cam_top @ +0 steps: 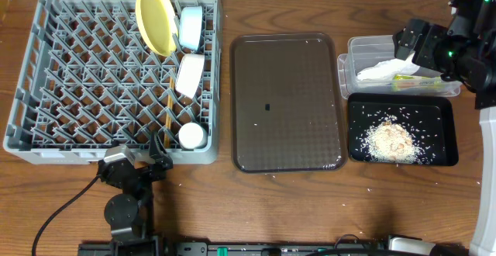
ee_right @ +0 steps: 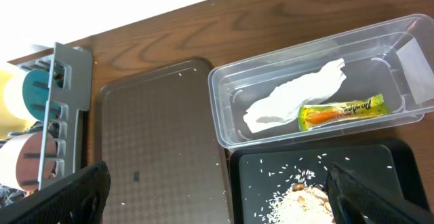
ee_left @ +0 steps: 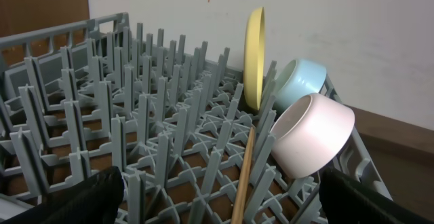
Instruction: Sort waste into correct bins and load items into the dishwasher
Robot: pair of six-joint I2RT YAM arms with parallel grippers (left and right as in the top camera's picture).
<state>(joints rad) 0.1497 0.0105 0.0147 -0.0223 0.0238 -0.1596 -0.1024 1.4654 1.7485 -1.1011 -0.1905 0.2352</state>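
Note:
The grey dishwasher rack (cam_top: pixel 70 77) holds the upright yellow plate (cam_top: pixel 155 17), light blue bowl (cam_top: pixel 191 27), white bowl (cam_top: pixel 190 75), chopsticks (cam_top: pixel 169 105) and small cup (cam_top: pixel 191 136). The clear tub (cam_top: pixel 360 50) holds the white napkin (cam_top: pixel 380 72) and orange-and-green wrapper (cam_top: pixel 411 77). Rice (cam_top: pixel 391 141) lies heaped in the black tray (cam_top: pixel 438 112). My left gripper (cam_top: pixel 147 163) is open and empty at the rack's near edge, facing the chopsticks (ee_left: pixel 244 176) and white bowl (ee_left: pixel 315 132). My right gripper (cam_top: pixel 409 45) is open and empty above the tub (ee_right: pixel 224 108).
The dark brown serving tray (cam_top: pixel 287 101) lies between rack and bins, with a few rice grains on it. Stray grains dot the wooden table near the black tray. The table's far edge meets a white wall.

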